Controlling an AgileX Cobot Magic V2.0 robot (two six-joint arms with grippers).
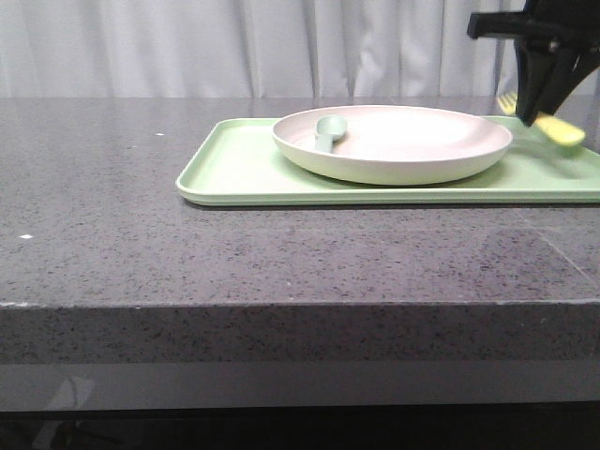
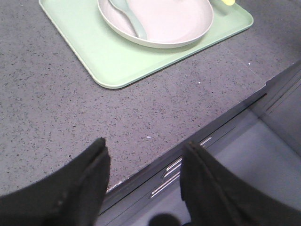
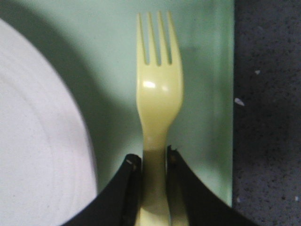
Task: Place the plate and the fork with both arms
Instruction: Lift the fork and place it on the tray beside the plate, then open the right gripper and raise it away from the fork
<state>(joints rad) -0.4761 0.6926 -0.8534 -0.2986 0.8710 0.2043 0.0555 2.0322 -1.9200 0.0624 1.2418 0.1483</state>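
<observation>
My right jaws (image 3: 154,162) are clenched on the handle of the small yellow plastic fork (image 3: 159,94), hanging over the light-green rectangular tray (image 3: 207,94) just beside the large pale pinkish-cream round plate (image 1: 394,141). I judge it should go down level, tines clear of the rim. My left jaws (image 2: 143,176) hang released over the counter (image 2: 56,113).
</observation>
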